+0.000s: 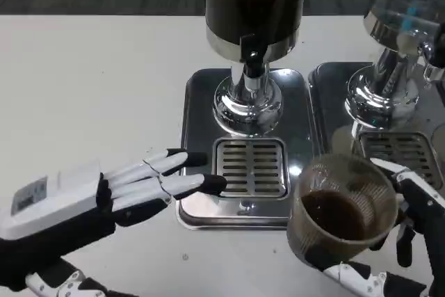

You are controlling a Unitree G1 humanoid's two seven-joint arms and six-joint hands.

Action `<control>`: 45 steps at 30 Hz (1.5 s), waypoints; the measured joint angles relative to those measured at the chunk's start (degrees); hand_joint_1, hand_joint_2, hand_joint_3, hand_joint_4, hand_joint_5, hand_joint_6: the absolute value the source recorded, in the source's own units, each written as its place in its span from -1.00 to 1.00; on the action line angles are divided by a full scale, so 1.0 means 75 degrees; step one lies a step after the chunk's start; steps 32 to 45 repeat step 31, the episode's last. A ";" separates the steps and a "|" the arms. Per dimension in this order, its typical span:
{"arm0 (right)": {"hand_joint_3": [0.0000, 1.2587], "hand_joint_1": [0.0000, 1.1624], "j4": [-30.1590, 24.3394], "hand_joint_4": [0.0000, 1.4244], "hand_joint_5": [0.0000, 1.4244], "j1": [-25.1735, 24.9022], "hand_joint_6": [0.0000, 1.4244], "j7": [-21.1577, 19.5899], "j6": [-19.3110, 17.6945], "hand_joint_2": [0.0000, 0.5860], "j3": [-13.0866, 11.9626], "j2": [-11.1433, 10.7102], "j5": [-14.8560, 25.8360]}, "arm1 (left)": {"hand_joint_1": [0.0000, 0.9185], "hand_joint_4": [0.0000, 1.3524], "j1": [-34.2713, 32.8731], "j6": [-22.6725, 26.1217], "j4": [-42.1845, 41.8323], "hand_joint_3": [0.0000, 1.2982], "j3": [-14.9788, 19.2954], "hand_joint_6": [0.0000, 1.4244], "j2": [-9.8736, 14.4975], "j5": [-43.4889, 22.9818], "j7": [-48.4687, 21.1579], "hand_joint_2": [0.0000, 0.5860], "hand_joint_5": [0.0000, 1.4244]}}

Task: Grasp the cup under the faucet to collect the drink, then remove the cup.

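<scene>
The right hand has its fingers curled around a clear cup, gripping it from the right side and below. The cup holds a dark drink (about half full) and sits off the drip grate, lower right of the dispenser and its faucet. The left hand hovers flat above the table, fingers straight and slightly spread, tips reaching the tray edge, holding nothing.
</scene>
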 measured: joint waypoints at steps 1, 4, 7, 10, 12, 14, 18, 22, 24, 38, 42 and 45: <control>0.09 0.50 -0.0009 0.07 0.38 0.0041 0.82 0.0015 -0.0017 -0.47 -0.0002 0.0004 0.0000 | -1.00 -1.00 0.0012 -0.0013 0.0000 -0.89 -0.0035 -1.00 0.0042 0.0000 0.0034 -0.52 -1.00; 0.10 0.51 -0.0033 0.07 0.38 0.0089 0.84 0.0034 -0.0071 -0.47 -0.0005 0.0029 0.0000 | -1.00 -1.00 0.0026 -0.0070 0.0000 -0.87 -0.0134 -1.00 0.0075 0.0000 0.0082 -0.52 -1.00; 0.10 0.51 -0.0084 0.07 0.38 0.0106 0.84 0.0036 -0.0092 -0.47 -0.0011 0.0054 0.0000 | -1.00 -1.00 0.0027 -0.0106 0.0000 -0.87 -0.0157 -1.00 0.0113 0.0000 0.0120 -0.52 -1.00; 0.11 0.51 -0.0111 0.07 0.38 0.0111 0.84 0.0038 -0.0113 -0.47 -0.0023 0.0087 0.0001 | -1.00 -1.00 0.0027 -0.0131 0.0001 -0.86 -0.0161 -1.00 0.0168 0.0000 0.0181 -0.53 -1.00; 0.11 0.51 -0.0111 0.07 0.38 0.0111 0.85 0.0041 -0.0124 -0.47 -0.0025 0.0100 0.0001 | -1.00 -1.00 0.0027 -0.0136 0.0002 -0.86 -0.0161 -1.00 0.0187 0.0000 0.0241 -0.53 -1.00; 0.11 0.51 -0.0111 0.07 0.38 0.0110 0.85 0.0046 -0.0128 -0.47 -0.0027 0.0116 0.0001 | -1.00 -1.00 0.0027 -0.0145 0.0006 -0.86 -0.0163 -1.00 0.0191 0.0001 0.0270 -0.53 -1.00; 0.11 0.51 -0.0111 0.09 0.38 0.0109 0.85 0.0083 -0.0147 -0.47 -0.0041 0.0130 0.0002 | -1.00 -1.00 0.0027 -0.0157 0.0017 -0.85 -0.0164 -1.00 0.0198 0.0013 0.0325 -0.53 -1.00; 0.11 0.51 -0.0111 0.09 0.38 0.0109 0.85 0.0110 -0.0153 -0.47 -0.0050 0.0147 0.0002 | -1.00 -1.00 0.0027 -0.0158 0.0026 -0.85 -0.0164 -1.00 0.0211 0.0045 0.0377 -0.53 -1.00; 0.11 0.51 -0.0111 0.09 0.40 0.0109 0.85 0.0111 -0.0158 -0.47 -0.0054 0.0161 0.0002 | -1.00 -1.00 0.0026 -0.0158 0.0026 -0.85 -0.0165 -1.00 0.0214 0.0047 0.0382 -0.53 -1.00; 0.12 0.51 -0.0111 0.09 0.40 0.0109 0.85 0.0112 -0.0174 -0.46 -0.0062 0.0208 0.0005 | -1.00 -1.00 0.0022 -0.0135 0.0076 -0.85 -0.0189 -1.00 0.0220 0.0046 0.0383 -0.53 -1.00; 0.12 0.51 -0.0111 0.09 0.40 0.0109 0.85 0.0112 -0.0174 -0.46 -0.0062 0.0208 0.0005 | -1.00 -1.00 0.0022 -0.0135 0.0076 -0.85 -0.0189 -1.00 0.0220 0.0046 0.0383 -0.53 -1.00; 0.12 0.51 -0.0111 0.09 0.40 0.0109 0.85 0.0112 -0.0174 -0.46 -0.0062 0.0208 0.0005 | -1.00 -1.00 0.0022 -0.0135 0.0076 -0.85 -0.0189 -1.00 0.0220 0.0046 0.0383 -0.53 -1.00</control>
